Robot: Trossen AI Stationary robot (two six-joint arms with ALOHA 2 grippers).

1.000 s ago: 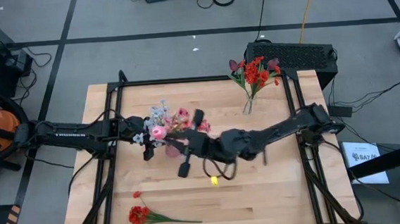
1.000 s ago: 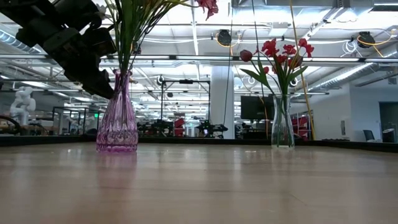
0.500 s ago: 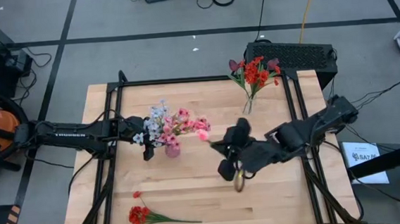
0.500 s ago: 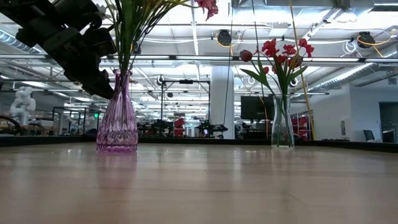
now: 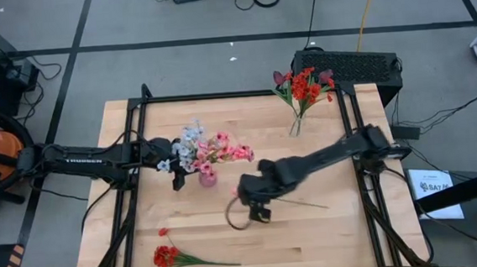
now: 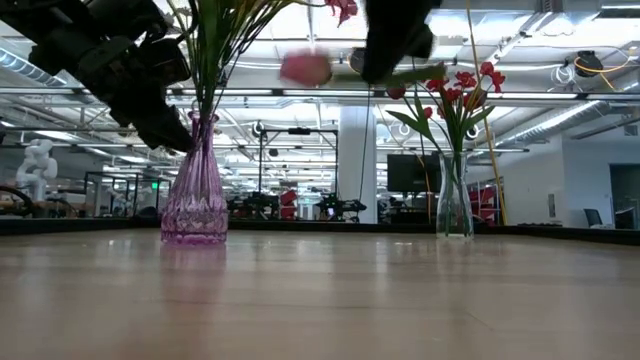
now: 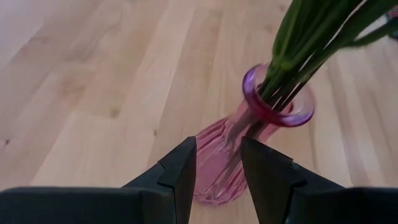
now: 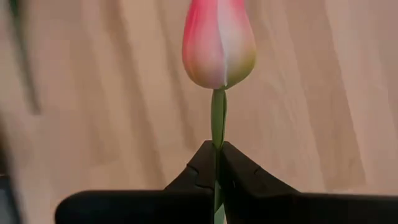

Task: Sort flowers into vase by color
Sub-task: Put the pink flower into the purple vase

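A pink glass vase (image 5: 207, 179) with pink and pale blue flowers (image 5: 210, 148) stands left of the table's middle; it also shows in the low view (image 6: 195, 205). My left gripper (image 7: 219, 163) is at the vase's ribbed body. My right gripper (image 5: 256, 204) is near the table's middle, shut on a pink tulip (image 8: 219, 43), held high above the table in the low view (image 6: 305, 68). A clear vase (image 5: 296, 127) with red flowers (image 5: 305, 85) stands at the far right. A red spray (image 5: 167, 256) lies at the near left. My left gripper has one finger (image 7: 183, 171) on each side of the pink vase's ribbed body (image 7: 217, 177), below the neck, slanting down from the table's left. The vase stands upright on the table. My right gripper pinches the tulip's thin green stalk (image 8: 217, 118) just below the bud, between its two fingertips. The bud sticks out past the fingertips. The rest of the stalk (image 5: 306, 203) trails back under the arm toward the table's right, clear of the table.
A black frame (image 5: 236, 95) runs around the table top. A black box (image 5: 347, 65) sits behind the far right corner. Bare wood lies along the near edge right of the red spray.
My right gripper has drawn away from the pink vase toward the table's right with the pink tulip, then come back toward the near left, and now shows in the low view. The pink vase and my left gripper have shifted slightly in the low view.
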